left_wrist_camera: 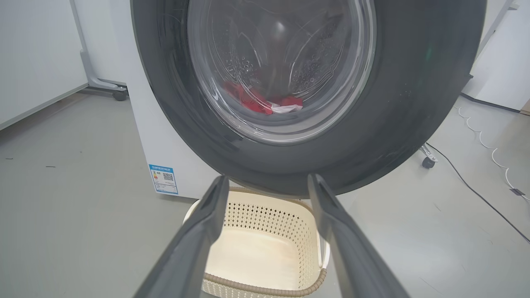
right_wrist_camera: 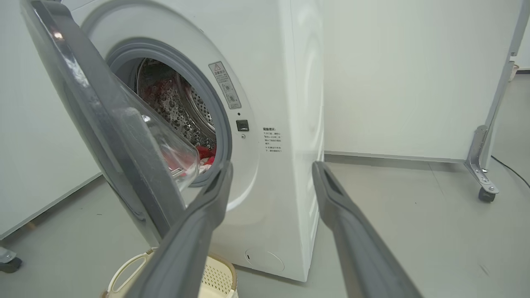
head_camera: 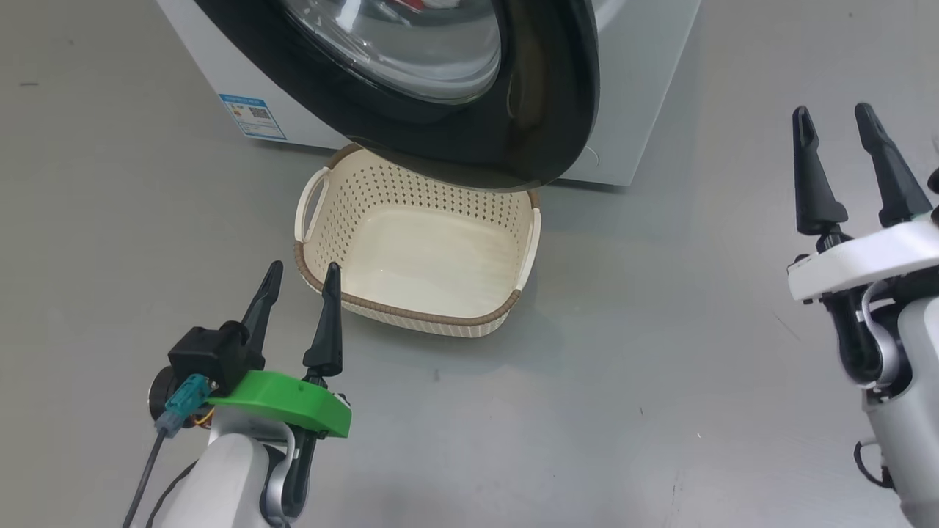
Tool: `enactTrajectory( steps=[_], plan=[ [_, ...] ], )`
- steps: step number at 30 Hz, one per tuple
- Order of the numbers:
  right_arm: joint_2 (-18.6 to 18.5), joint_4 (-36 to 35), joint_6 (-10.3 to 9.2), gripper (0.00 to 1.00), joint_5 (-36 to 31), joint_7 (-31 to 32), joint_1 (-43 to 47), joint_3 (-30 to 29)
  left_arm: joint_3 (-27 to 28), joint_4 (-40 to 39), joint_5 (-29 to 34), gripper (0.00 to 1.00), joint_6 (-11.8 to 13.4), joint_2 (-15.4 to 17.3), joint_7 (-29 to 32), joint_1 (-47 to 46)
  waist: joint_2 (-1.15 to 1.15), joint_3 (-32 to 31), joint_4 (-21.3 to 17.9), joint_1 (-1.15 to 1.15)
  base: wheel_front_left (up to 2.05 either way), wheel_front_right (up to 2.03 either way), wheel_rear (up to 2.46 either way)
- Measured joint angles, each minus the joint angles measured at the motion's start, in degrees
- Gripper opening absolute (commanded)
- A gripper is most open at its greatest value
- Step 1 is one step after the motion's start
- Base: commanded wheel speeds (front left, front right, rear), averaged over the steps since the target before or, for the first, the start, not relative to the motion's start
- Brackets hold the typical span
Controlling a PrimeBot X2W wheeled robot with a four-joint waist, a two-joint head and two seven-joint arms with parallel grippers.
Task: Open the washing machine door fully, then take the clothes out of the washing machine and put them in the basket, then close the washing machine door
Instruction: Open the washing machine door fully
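The white washing machine [right_wrist_camera: 285, 82] stands ahead, and its glossy black door [head_camera: 543, 95] is swung partly open, overhanging the cream basket [head_camera: 418, 257] on the floor below. Red clothes [left_wrist_camera: 256, 101] with a bit of white lie in the drum, seen through the door glass [left_wrist_camera: 281, 62] and past the door's edge [right_wrist_camera: 205, 152]. My left gripper [head_camera: 304, 265] is open and holds nothing, just in front of the basket's near left rim. My right gripper [head_camera: 832, 110] is open too and holds nothing, out to the right of the machine and level with its front corner.
A blue label sticker [head_camera: 251, 116] marks the machine's lower left front. White panels on castor feet [right_wrist_camera: 482, 174] stand beside and behind the machine. A black cable [left_wrist_camera: 476, 190] runs over the grey floor to the machine's right.
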Motion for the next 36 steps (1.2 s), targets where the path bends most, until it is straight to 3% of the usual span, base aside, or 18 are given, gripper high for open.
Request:
enactTrajectory(
  steps=[5, 16, 17, 18, 30, 36],
  plan=[
    [-1.85, 0.26, 0.79, 1.0, -0.48, 2.12, -4.6, 0.56, -1.23, -0.22, -1.01, 1.0, -0.43, -0.02, 0.0, -1.26, 0.0, 1.58, 1.23, 0.0, 0.0, 0.0, 0.0],
    [-0.48, 2.71, 2.02, 1.0, 6.19, 7.4, -13.57, -0.64, -2.43, -0.24, -2.33, 1.0, -0.43, -0.01, 0.0, -2.7, 0.0, 4.79, 4.43, 0.0, 0.0, 0.0, 0.0],
    [-0.04, 3.19, 2.2, 0.31, 7.33, 7.98, -14.25, -0.88, -2.61, -0.26, -2.35, 1.0, -0.44, -0.03, 0.0, -2.93, 0.0, 5.05, 4.75, 0.0, 0.0, 0.0, 0.0],
    [0.33, 3.65, 2.22, 0.0, 8.32, 8.58, -14.85, -1.08, -2.82, -0.26, -2.42, 1.0, -0.44, -0.03, 0.0, -3.15, 0.0, 5.29, 5.06, 0.0, 0.0, 0.0, 0.0],
    [4.64, 10.89, 2.03, 0.0, 23.59, 18.63, -20.41, -5.83, -3.96, -0.25, -3.98, 1.0, -0.44, -0.05, 0.0, -4.06, 0.0, 7.52, 8.59, 0.0, 0.0, 0.0, 0.0],
    [6.09, 13.62, 0.96, 0.0, 30.53, 23.83, -23.42, -8.33, -4.69, -0.16, -4.9, 1.0, -0.44, -0.08, 0.0, -4.09, 0.0, 8.1, 10.12, 0.0, 0.0, 0.0, 0.0]
  ],
)
